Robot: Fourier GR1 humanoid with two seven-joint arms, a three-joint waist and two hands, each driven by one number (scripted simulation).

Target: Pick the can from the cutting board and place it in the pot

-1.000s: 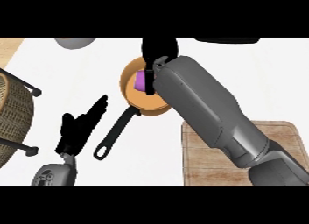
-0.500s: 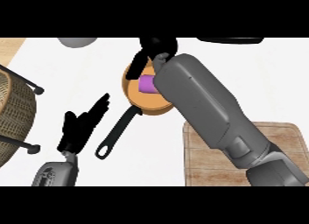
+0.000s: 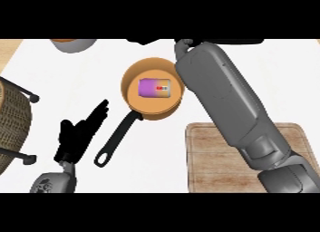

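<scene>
Tabletop (image 3: 283, 81) is white & carries everything; landmark = the pot (image 3: 137, 111). Wicker basket (image 3: 2, 122) sits far left of pot, out of the work path. Cutting board (image 3: 209, 158) lies just right & nearer than pot, bare where it shows, so pick looks done. Right forearm runs over the board, past pot's right rim; right hand (image 3: 182, 44) is mostly cut off beyond pot, fingers can't tell. Left hand (image 3: 79, 131) rests left of pot handle, fingers spread, holding nothing. Purple can (image 3: 155, 88) lies on its side inside pot, nothing gripping it: placement seems complete.
</scene>
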